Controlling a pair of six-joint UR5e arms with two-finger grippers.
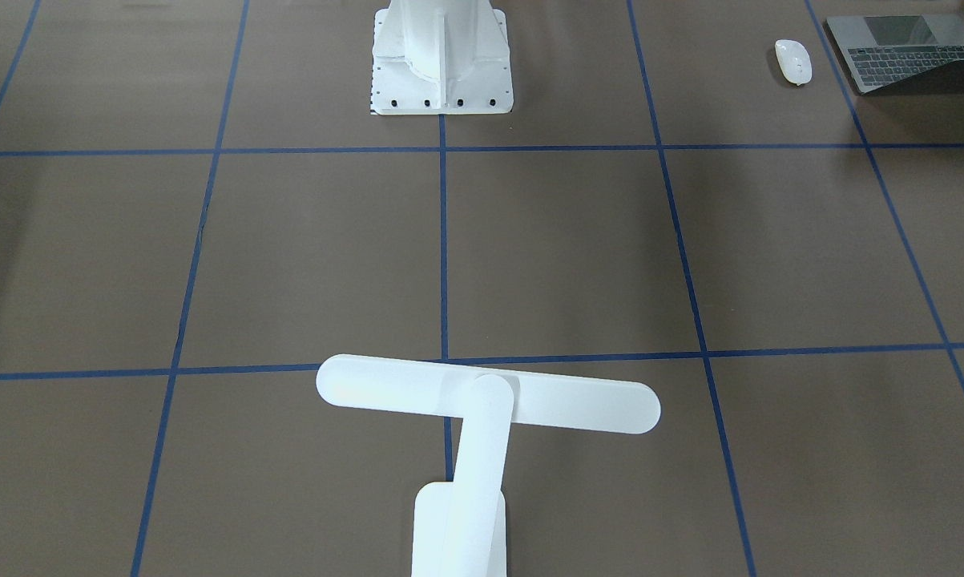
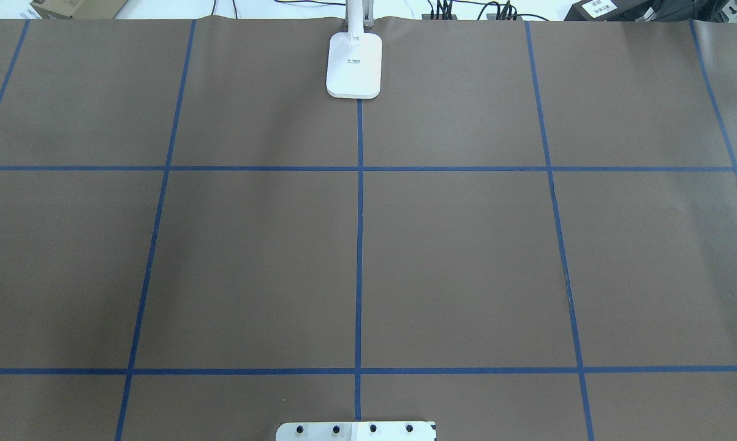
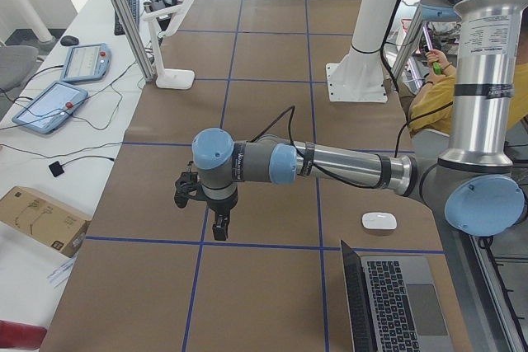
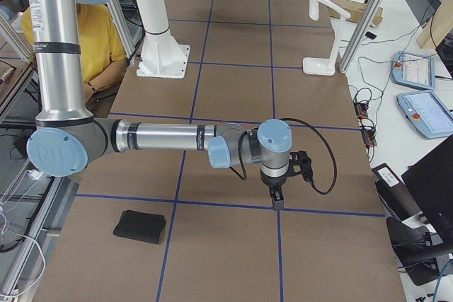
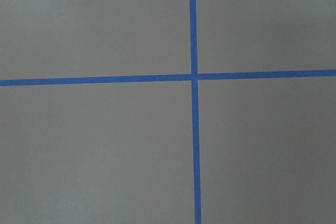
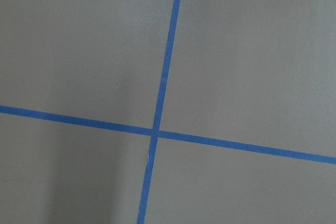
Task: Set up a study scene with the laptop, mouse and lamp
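The grey laptop (image 1: 906, 52) lies open at the table corner on my left, seen close up in the left side view (image 3: 396, 302). The white mouse (image 1: 793, 62) rests on the table just beside it (image 3: 379, 221). The white lamp (image 1: 488, 397) stands at the far middle edge, with its base (image 2: 354, 65) on the centre tape line and its bar head over the table. My left gripper (image 3: 220, 232) hangs over bare table, well away from the mouse. My right gripper (image 4: 277, 203) hangs over a tape line, holding nothing I can see. I cannot tell whether either is open or shut.
The white robot pedestal (image 1: 441, 56) stands at the near middle. A black square pad (image 4: 140, 225) lies near the table end on my right. A person in yellow (image 4: 99, 40) sits behind the robot. Pendants (image 3: 49, 105) and a cardboard box (image 3: 41, 220) lie on the side bench.
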